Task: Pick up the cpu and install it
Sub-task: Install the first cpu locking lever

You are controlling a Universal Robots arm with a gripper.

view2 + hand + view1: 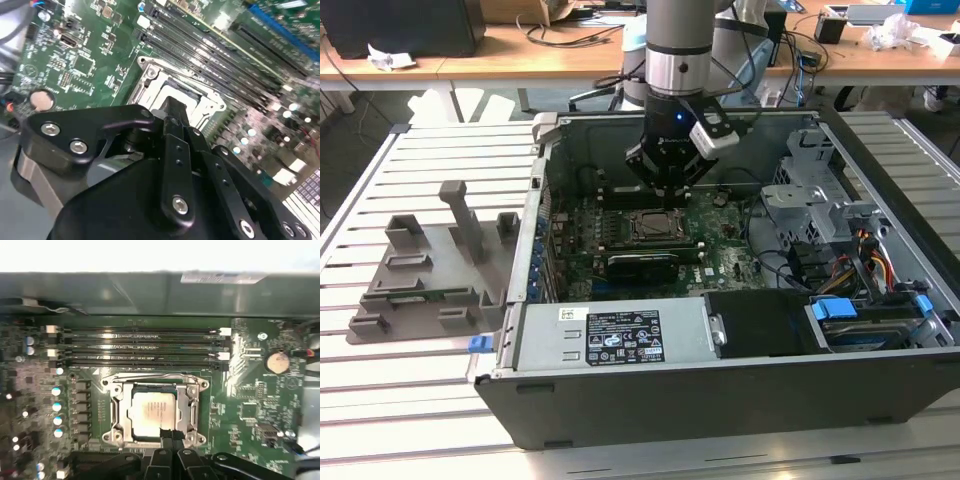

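The cpu (152, 412) is a flat square chip with a dull silver top, lying flat inside the metal socket frame (116, 410) on the green motherboard. In the first wrist view my gripper (168, 435) has its two dark fingers pressed together at the socket's near edge, just past the chip's rim, with nothing between them. In the exterior view the gripper (665, 192) hangs low inside the open computer case, right above the socket (655, 226). In the second wrist view a finger (172, 112) covers part of the socket opening (177, 95).
Empty memory slots (140, 345) run beside the socket, and a coin battery (278, 361) sits off to one side. The case holds a power supply (610, 340) in front and a drive cage (810, 190) at the exterior view's right. A grey fixture (430, 265) lies outside on the slatted table.
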